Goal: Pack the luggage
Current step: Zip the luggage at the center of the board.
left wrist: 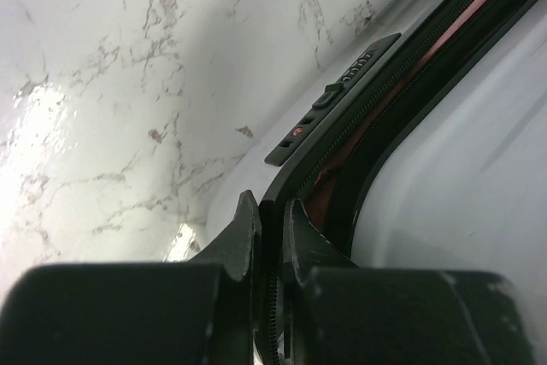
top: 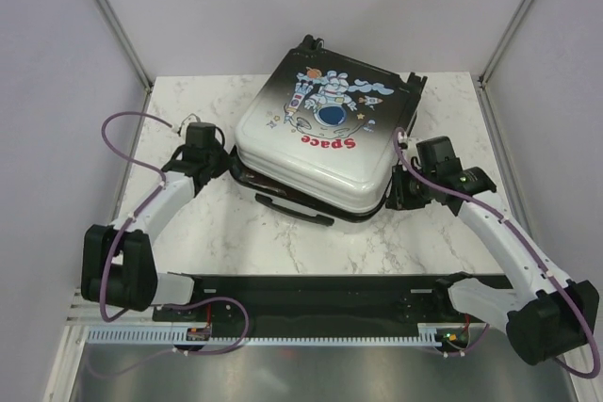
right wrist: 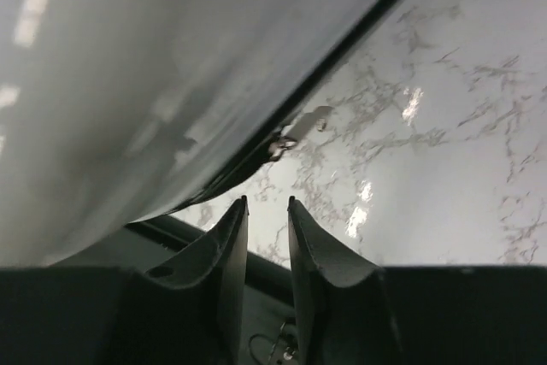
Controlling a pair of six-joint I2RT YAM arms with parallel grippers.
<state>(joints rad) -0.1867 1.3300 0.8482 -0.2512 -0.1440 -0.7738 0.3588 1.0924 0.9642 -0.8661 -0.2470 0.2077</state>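
The luggage (top: pixel 320 138), a black-to-white shell with an astronaut and red "Space" print, lies flat on the marble table (top: pixel 245 242) with its lid down but a gap along the seam. My left gripper (top: pixel 226 168) is at its left corner. In the left wrist view it (left wrist: pixel 272 211) is shut on the black zipper rim (left wrist: pixel 275 297). Something pink-red (left wrist: pixel 402 96) shows inside the seam, beside the combination lock (left wrist: pixel 333 100). My right gripper (top: pixel 400 190) is at the right front corner. In the right wrist view it (right wrist: pixel 267 203) is narrowly open and empty, below a metal zipper pull (right wrist: pixel 299 130).
The suitcase's black side handle (top: pixel 292 206) faces the arms. Its wheels (top: pixel 415 79) point to the far side. The black base plate (top: pixel 311 294) runs along the near edge. Frame posts (top: pixel 113 21) and grey walls enclose the table.
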